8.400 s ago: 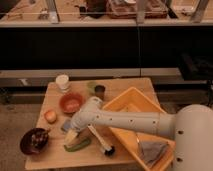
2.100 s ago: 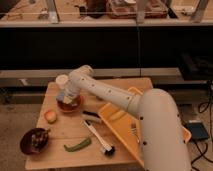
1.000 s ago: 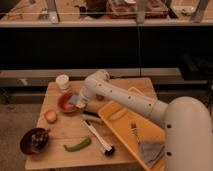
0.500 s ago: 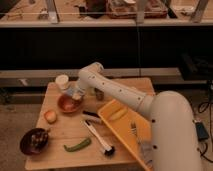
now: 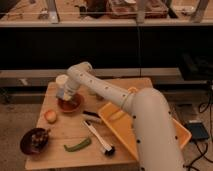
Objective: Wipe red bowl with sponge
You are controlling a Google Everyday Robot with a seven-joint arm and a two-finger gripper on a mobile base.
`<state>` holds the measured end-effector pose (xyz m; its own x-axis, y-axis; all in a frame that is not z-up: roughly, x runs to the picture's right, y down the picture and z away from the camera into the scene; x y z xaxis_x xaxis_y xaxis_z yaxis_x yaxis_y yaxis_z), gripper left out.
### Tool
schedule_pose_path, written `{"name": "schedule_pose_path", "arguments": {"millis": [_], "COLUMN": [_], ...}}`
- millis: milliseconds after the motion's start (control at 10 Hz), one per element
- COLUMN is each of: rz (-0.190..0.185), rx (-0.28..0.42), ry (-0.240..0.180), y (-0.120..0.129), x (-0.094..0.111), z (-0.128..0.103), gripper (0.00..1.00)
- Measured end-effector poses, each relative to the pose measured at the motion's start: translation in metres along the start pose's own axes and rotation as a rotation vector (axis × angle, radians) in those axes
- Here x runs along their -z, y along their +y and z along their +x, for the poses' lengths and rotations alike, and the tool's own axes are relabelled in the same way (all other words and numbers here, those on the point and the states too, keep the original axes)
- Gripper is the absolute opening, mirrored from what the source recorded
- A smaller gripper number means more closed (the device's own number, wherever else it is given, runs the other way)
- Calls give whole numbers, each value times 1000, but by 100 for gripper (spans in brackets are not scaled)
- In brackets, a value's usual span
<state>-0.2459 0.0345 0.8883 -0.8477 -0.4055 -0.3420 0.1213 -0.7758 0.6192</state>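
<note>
The red bowl (image 5: 70, 104) sits on the wooden table (image 5: 60, 135) toward the back left, orange-red with a paler inside. My white arm reaches from the lower right across the table, and my gripper (image 5: 66, 94) hangs right over the bowl's back left rim. A small pale blue-grey block at the gripper's tip looks like the sponge (image 5: 64, 94); it hangs over the bowl's back left rim. The arm's end hides the far rim of the bowl.
A white cup (image 5: 61, 80) stands behind the bowl. A dark maroon bowl (image 5: 34, 140) sits front left, a small round peach fruit (image 5: 50, 116) left of the red bowl, a green chilli (image 5: 77, 145), a black-headed brush (image 5: 98, 138), and a yellow tray (image 5: 125, 131) to the right.
The gripper has swung left over the red bowl, from its right side to its back left rim. The bowl stays in the same place.
</note>
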Motion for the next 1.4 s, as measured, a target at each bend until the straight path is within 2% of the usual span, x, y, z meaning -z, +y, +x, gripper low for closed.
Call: {"name": "schedule_pose_path", "arguments": {"millis": [200,400,600,800,1200,1400], "rz": [34,70,81,69,10,-11], "rx": [39,81,87,54,-41,-56], "ry": [12,-15,-43,-58,-66,-57], "y": [-22,-50,-62,-64,-49,-37], "x": [6,4,4,15,40,45], "z": [1,-2,-14,-41,-87,-86], "gripper": [0,0,0,0,0,0]}}
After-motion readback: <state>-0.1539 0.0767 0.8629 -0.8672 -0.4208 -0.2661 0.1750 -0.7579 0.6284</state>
